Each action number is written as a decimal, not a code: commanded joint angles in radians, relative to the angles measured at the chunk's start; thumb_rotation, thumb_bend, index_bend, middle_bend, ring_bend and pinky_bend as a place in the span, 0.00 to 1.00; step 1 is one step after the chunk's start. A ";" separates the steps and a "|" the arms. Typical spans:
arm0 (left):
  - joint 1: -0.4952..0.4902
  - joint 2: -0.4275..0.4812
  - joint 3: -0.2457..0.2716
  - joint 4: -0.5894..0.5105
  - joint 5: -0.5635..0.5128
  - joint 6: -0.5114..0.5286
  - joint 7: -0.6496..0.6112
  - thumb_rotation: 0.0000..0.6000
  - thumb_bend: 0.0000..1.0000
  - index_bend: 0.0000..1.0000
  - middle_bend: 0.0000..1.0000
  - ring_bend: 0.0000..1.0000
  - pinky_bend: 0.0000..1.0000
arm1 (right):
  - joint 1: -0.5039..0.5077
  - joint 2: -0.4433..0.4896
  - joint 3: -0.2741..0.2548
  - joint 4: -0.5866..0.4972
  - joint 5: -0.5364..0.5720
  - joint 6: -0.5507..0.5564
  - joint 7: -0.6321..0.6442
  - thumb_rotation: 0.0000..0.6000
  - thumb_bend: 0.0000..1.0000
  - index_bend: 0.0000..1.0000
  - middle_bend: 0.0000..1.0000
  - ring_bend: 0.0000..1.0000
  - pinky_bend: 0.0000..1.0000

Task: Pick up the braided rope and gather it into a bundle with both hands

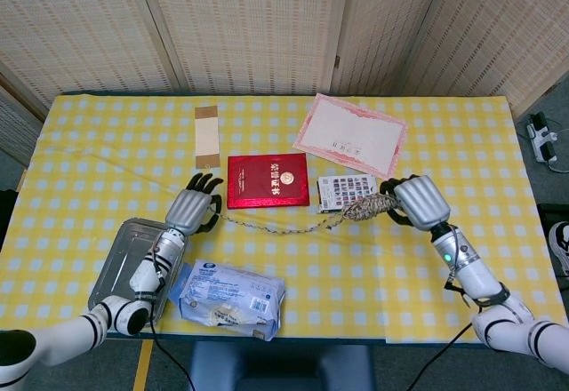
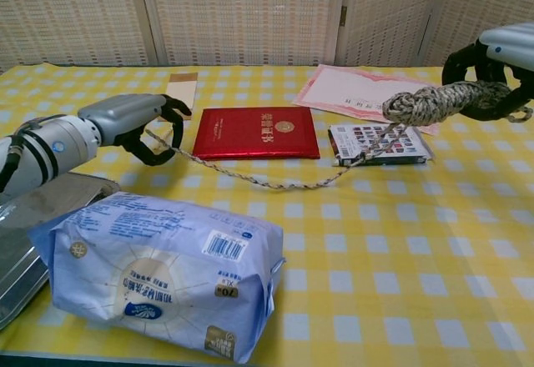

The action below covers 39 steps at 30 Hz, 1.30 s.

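The braided rope (image 1: 284, 225) (image 2: 275, 182) stretches across the yellow checked table below a red booklet. Its right end is gathered into thick coils (image 1: 372, 205) (image 2: 438, 101) that my right hand (image 1: 416, 201) (image 2: 501, 67) grips above the table. My left hand (image 1: 191, 206) (image 2: 125, 121) holds the thin left end of the rope, lifted off the cloth, fingers curled round it. The strand between the hands sags and touches the table in the middle.
A red booklet (image 1: 268, 180) (image 2: 257, 132) lies just behind the rope. A patterned card box (image 1: 343, 191) (image 2: 380, 143) sits under the coils. A blue wipes pack (image 1: 229, 297) (image 2: 158, 271) and metal tray (image 1: 124, 258) lie front left. A pink certificate (image 1: 349, 135) and tan strip (image 1: 206, 135) lie further back.
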 commanded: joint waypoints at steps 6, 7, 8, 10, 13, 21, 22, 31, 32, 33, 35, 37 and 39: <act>0.051 0.232 -0.064 -0.284 0.021 0.109 -0.028 1.00 0.51 0.67 0.17 0.04 0.04 | 0.020 -0.012 0.020 -0.112 -0.079 0.065 0.120 1.00 0.67 0.76 0.55 0.64 0.57; 0.052 0.253 -0.069 -0.308 0.019 0.112 -0.020 1.00 0.51 0.67 0.17 0.04 0.04 | 0.028 -0.018 0.021 -0.124 -0.088 0.064 0.127 1.00 0.67 0.76 0.55 0.64 0.57; 0.053 0.274 -0.076 -0.331 0.014 0.115 -0.010 1.00 0.51 0.67 0.17 0.04 0.04 | 0.037 -0.025 0.023 -0.134 -0.096 0.061 0.131 1.00 0.67 0.76 0.56 0.64 0.57; 0.053 0.321 -0.097 -0.380 -0.003 0.122 0.011 1.00 0.51 0.67 0.17 0.04 0.04 | 0.060 -0.046 0.031 -0.152 -0.109 0.050 0.125 1.00 0.67 0.76 0.56 0.65 0.57; 0.052 0.388 -0.140 -0.453 -0.040 0.132 0.018 1.00 0.51 0.67 0.17 0.04 0.04 | 0.096 -0.082 0.045 -0.173 -0.112 0.025 0.098 1.00 0.67 0.76 0.57 0.66 0.58; 0.047 0.513 -0.225 -0.634 -0.100 0.152 0.012 1.00 0.51 0.67 0.17 0.04 0.04 | 0.163 -0.206 0.079 -0.178 -0.062 -0.042 -0.025 1.00 0.67 0.77 0.61 0.72 0.65; 0.045 0.523 -0.230 -0.657 -0.105 0.153 0.017 1.00 0.51 0.67 0.17 0.04 0.04 | 0.169 -0.223 0.084 -0.175 -0.049 -0.049 -0.042 1.00 0.67 0.77 0.62 0.74 0.66; -0.008 0.564 -0.261 -0.848 -0.137 0.156 0.067 1.00 0.51 0.67 0.17 0.02 0.03 | 0.210 -0.349 0.132 -0.149 0.084 -0.088 -0.212 1.00 0.67 0.79 0.66 0.82 0.76; -0.020 0.563 -0.264 -0.867 -0.142 0.158 0.082 1.00 0.51 0.67 0.17 0.01 0.03 | 0.215 -0.365 0.139 -0.144 0.104 -0.092 -0.235 1.00 0.67 0.79 0.66 0.83 0.77; -0.029 0.562 -0.266 -0.880 -0.146 0.159 0.094 1.00 0.51 0.67 0.17 0.01 0.02 | 0.219 -0.377 0.145 -0.140 0.119 -0.093 -0.249 1.00 0.67 0.79 0.67 0.84 0.78; -0.045 0.557 -0.271 -0.909 -0.157 0.164 0.110 1.00 0.51 0.67 0.17 0.01 0.02 | 0.225 -0.400 0.158 -0.131 0.147 -0.091 -0.269 1.00 0.67 0.80 0.67 0.86 0.79; -0.062 0.555 -0.276 -0.944 -0.174 0.161 0.116 1.00 0.51 0.67 0.17 0.01 0.02 | 0.233 -0.426 0.173 -0.115 0.173 -0.088 -0.282 1.00 0.67 0.81 0.68 0.87 0.81; -0.079 0.554 -0.281 -0.967 -0.194 0.159 0.124 1.00 0.51 0.67 0.17 0.01 0.02 | 0.241 -0.446 0.186 -0.107 0.193 -0.093 -0.275 1.00 0.67 0.81 0.68 0.87 0.81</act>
